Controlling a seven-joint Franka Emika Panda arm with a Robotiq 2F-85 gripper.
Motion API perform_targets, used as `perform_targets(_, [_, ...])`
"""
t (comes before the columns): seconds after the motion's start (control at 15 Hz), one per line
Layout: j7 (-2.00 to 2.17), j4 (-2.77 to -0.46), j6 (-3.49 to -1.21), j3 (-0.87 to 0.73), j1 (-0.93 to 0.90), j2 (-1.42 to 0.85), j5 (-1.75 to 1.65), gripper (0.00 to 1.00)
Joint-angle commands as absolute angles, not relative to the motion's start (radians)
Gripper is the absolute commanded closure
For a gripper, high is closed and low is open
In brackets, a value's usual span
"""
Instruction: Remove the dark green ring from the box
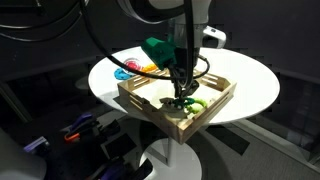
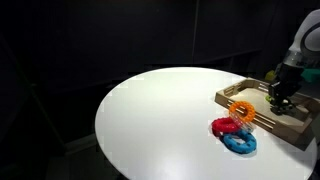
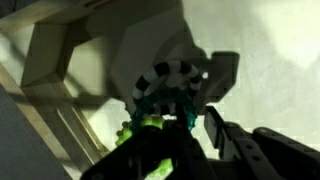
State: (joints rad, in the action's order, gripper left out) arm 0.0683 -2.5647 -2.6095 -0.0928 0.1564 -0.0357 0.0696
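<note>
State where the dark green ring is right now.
In the wrist view, the dark green ring lies inside the box, between the speckled ring and the lime-green ring.

Box (image 1: 150,100) pale matt wood; rings (image 2: 234,132) seemingly glossy plastic.
</note>
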Motion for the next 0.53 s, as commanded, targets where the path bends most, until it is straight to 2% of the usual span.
perform_targets(0.0, [0.044,-2.580,-2.603,-0.102,0.143,0.000,0.091,0.98])
perform_targets(0.07, [0.043,-2.584,-2.596,-0.100,0.141,0.012,0.091,0.98])
perform_targets(0.13, [0.044,-2.587,-2.593,-0.098,0.138,0.020,0.091,0.94])
perform_targets(0.47, [0.052,-2.613,-2.575,-0.084,0.104,0.083,0.084,0.94])
